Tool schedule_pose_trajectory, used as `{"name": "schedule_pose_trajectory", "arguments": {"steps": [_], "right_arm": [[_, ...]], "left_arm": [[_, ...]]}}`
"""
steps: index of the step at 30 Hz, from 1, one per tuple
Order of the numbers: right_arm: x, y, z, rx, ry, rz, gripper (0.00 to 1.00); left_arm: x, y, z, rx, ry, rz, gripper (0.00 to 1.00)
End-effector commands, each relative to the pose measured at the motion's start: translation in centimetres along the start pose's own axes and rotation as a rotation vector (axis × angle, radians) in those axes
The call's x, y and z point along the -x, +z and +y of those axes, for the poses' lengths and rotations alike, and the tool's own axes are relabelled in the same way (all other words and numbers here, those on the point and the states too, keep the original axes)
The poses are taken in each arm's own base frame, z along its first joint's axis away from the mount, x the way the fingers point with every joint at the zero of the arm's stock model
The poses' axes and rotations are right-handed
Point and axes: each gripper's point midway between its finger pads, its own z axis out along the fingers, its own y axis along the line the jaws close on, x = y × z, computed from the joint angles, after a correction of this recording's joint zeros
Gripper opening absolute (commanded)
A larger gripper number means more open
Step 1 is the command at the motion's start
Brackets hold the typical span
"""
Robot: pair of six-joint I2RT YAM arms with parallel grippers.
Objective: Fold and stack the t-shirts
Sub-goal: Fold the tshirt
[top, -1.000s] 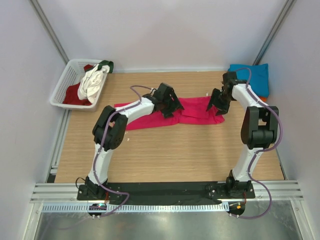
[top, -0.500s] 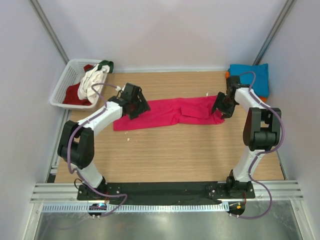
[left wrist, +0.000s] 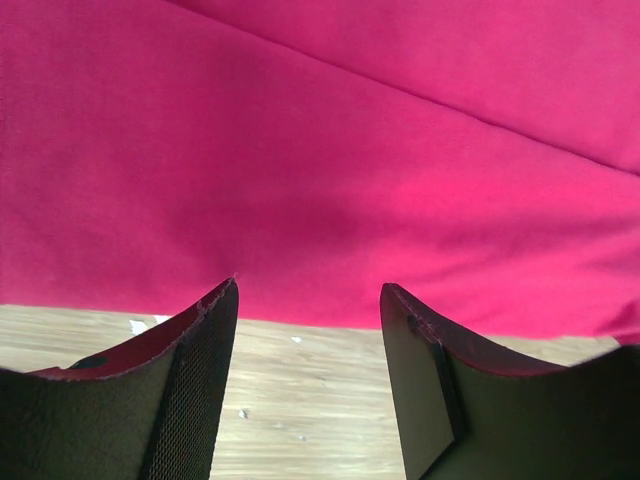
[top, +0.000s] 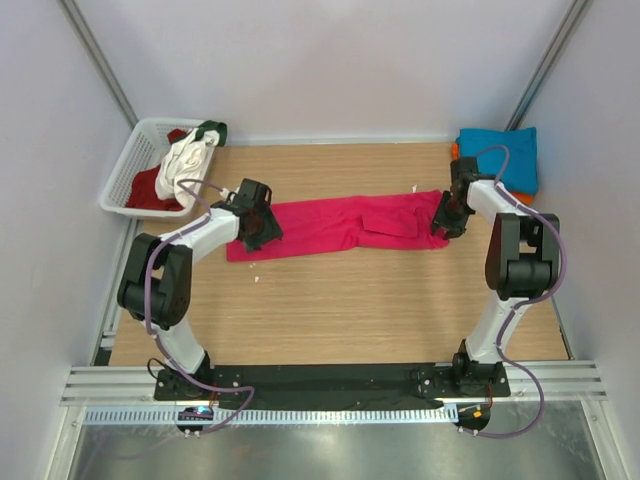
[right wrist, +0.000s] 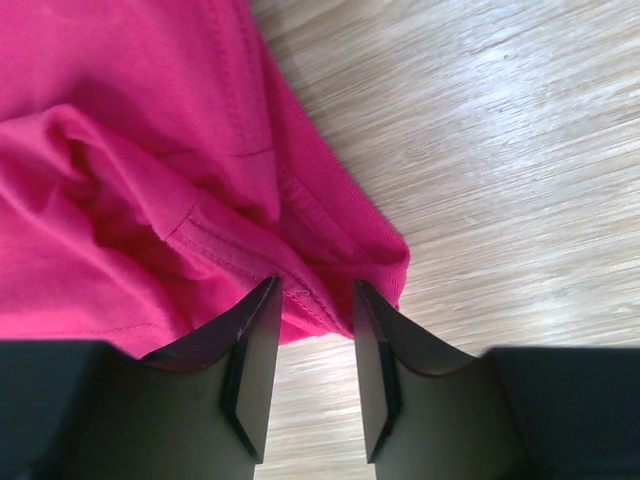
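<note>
The left claw is apart, poised over the left end of the magenta t-shirt. The right claw is apart too, its tips straddling the hemmed right corner. The shirt lies stretched in a long band across the counter between them.

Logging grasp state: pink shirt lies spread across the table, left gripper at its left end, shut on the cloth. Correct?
No. The left gripper is open, jaws apart over the edge of the pink shirt; the left wrist view shows it. The rest holds.
</note>
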Motion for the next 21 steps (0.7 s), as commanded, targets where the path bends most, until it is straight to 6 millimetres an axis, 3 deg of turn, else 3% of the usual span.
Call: {"name": "schedule_pose_trajectory", "arguments": {"steps": [1,9,17,21], "right_arm": [[0.0,1.1,-0.9,-0.049,-0.021,-0.016,0.39],[-0.6,2.0,-2.5,-0.126,-0.025,-0.014,0.34],[1.2,1.4,-4.6,-0.201,-0.025,-0.054,0.32],[2.0,1.0,-4.4,-0.187,-0.025,-0.067,0.32]], "left_arm": [[0.1,1.0,1.6,0.05,0.003,-0.003,0.6],[-0.2,1.2,4.4,0.154,-0.006,0.01,0.59],[0.9,1.3,7.5,0.214,0.009,0.034,0.59],[1.3,1.3,8.1,0.217,0.016,0.041,0.58]]}}
